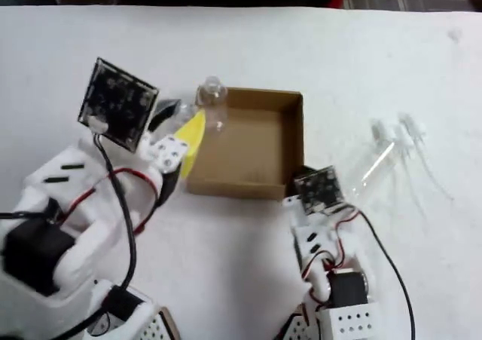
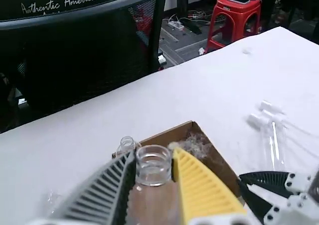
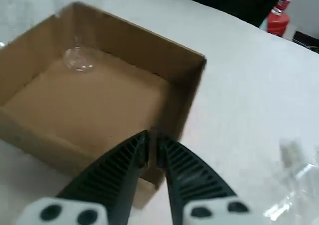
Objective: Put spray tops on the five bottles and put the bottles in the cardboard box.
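One open bottle held; its spray top is not on yet.
The left gripper (image 2: 152,157) jaws clamp a clear bottle (image 2: 152,169) beside the cardboard box (image 1: 295,129) mid-bench. The right gripper (image 3: 152,137) jaws are pressed together, empty. Spray tops (image 1: 392,133) lie toward the bench's right edge, so one should be fetched while the bottle is held neck-up.

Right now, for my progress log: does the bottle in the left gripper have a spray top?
No, the bottle shows an open, bare neck.
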Robot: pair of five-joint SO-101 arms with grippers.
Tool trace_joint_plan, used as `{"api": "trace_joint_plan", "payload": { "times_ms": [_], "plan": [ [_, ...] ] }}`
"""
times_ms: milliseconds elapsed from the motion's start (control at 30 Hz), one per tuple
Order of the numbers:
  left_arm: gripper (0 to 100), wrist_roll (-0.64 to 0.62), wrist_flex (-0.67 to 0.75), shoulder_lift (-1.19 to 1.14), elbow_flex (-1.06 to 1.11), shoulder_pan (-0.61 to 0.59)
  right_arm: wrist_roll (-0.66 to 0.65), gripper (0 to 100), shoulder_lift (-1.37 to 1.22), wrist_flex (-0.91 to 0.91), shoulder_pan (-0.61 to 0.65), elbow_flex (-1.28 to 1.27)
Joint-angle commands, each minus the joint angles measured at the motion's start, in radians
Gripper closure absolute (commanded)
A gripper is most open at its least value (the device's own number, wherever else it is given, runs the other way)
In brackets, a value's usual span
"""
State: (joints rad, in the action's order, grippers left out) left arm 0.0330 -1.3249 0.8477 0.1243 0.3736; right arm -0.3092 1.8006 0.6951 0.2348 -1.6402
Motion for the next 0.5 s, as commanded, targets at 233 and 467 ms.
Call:
{"api": "trace_joint_plan", "payload": {
  "times_ms": [233,467],
  "plan": [
    [98,-0.064,0.592,0.001,0.258,0.013,0.000,98.1,0.004,0.010,0.314,0.411],
    [98,-0.187,0.786,0.001,0.410,0.077,0.000,98.1,0.004,0.010,0.515,0.387]
  ]
}}
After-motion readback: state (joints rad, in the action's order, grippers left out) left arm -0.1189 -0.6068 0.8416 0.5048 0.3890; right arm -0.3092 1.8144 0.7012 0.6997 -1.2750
